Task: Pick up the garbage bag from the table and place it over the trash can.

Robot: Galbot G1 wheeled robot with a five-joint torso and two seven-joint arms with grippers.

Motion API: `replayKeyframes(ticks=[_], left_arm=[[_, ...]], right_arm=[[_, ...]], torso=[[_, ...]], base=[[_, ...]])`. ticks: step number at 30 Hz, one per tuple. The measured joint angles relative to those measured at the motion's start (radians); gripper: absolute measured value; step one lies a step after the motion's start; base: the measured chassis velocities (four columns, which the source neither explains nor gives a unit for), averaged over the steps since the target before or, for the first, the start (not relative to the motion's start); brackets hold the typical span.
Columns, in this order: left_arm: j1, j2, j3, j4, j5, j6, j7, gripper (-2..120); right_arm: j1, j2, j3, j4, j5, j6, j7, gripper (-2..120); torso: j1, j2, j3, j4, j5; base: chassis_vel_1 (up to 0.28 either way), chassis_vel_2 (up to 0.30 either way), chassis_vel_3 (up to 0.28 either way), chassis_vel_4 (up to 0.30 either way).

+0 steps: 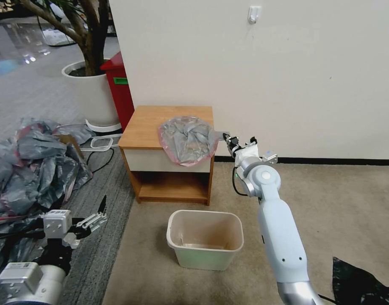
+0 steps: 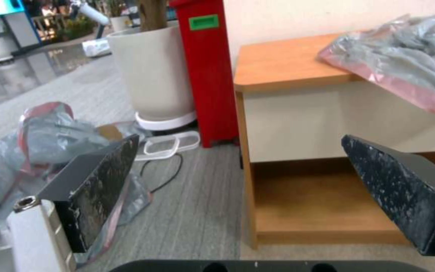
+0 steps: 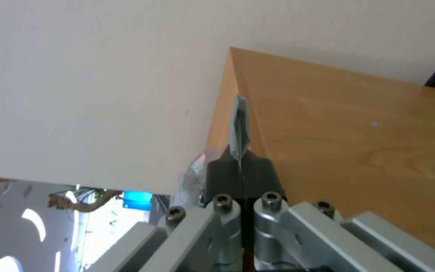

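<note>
The garbage bag (image 1: 188, 140), crumpled grey plastic with a pink rim, lies on the right front of the wooden table (image 1: 160, 120) and hangs over its drawer front. My right gripper (image 1: 226, 139) is at the table's right edge, shut on a thin corner of the bag (image 3: 238, 128). The right wrist view has the fingers (image 3: 227, 173) pressed together around that sliver beside the table side (image 3: 353, 124). The beige trash can (image 1: 203, 213) stands on the carpet in front of the table. My left gripper (image 1: 97, 216) hangs low at the left, open; its view holds the bag (image 2: 409, 64) and table (image 2: 283, 64).
A heap of grey bags (image 1: 29, 165) covers the floor at the left. A red bin (image 1: 118, 89) and a white plant pot (image 1: 90, 93) stand left of the table by the wall. A black bag (image 1: 364, 284) lies at the lower right. A clear lid (image 1: 102, 143) and a cable lie near the pot.
</note>
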Motion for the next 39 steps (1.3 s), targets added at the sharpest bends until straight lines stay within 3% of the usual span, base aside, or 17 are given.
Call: replayKeyframes(ticks=[12,27,39], left_arm=[[-0.016,0.005,0.019,0.000,0.001,0.000,0.000,100],[-0.044,0.019,0.022,0.000,-0.005,0.000,0.000,100],[-0.065,0.027,0.029,0.000,-0.016,0.004,0.001,100]], right_arm=[[-0.201,-0.026,-0.088,0.232,0.014,0.031,0.072,0],[-0.418,-0.037,-0.192,0.412,-0.015,0.064,0.149,0],[-0.581,-0.062,-0.210,0.499,-0.108,0.065,0.159,0]], torso=[[0.000,0.000,0.000,0.0000,-0.0001],[0.000,0.000,0.000,0.0001,0.0000],[0.000,0.000,0.000,0.0000,0.0000]], base=[[0.000,0.000,0.000,0.000],[0.000,0.000,0.000,0.000],[0.000,0.000,0.000,0.000]])
